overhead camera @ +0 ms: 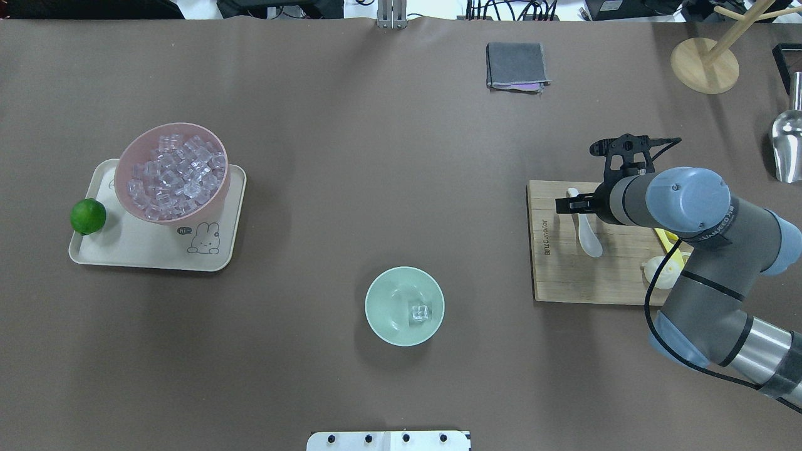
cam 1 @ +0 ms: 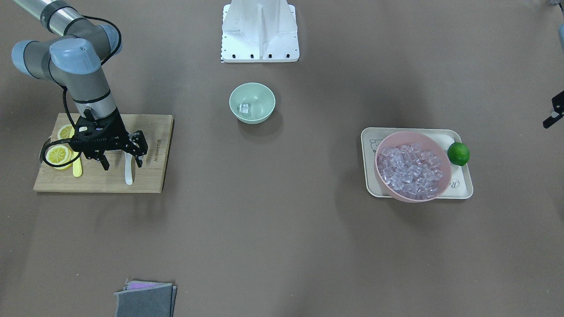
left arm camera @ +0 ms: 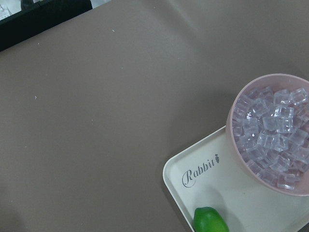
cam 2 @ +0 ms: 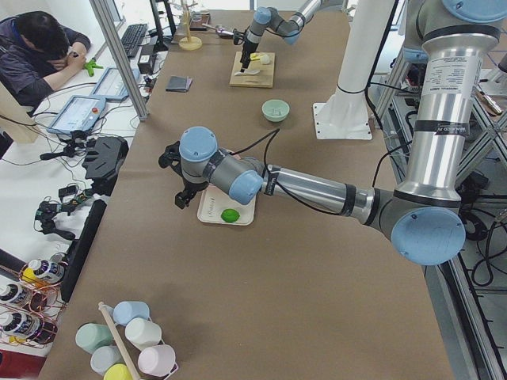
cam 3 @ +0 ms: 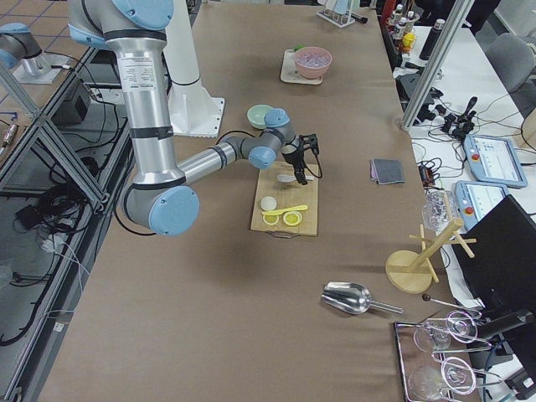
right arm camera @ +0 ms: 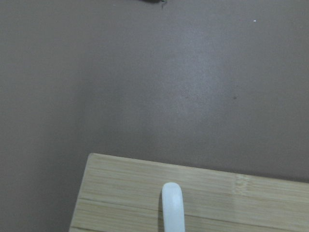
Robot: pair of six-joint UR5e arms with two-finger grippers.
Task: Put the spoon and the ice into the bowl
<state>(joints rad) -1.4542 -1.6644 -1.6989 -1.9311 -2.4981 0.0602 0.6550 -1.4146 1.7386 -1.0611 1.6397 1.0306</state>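
Front view: of the spoon (cam 1: 128,175) only one end showed below the right tool (cam 1: 123,165); the rest was hidden under it. Right wrist view: the spoon was cut off by the bottom edge. The left tool (cam 1: 556,112) was clipped by the front view's right edge, jaw state unreadable. Left wrist view: the lime (left arm camera: 210,221) and pink bowl (left arm camera: 240,155) ran off the frame. Overhead: the right arm covered most of the yellow knife (overhead camera: 665,238).
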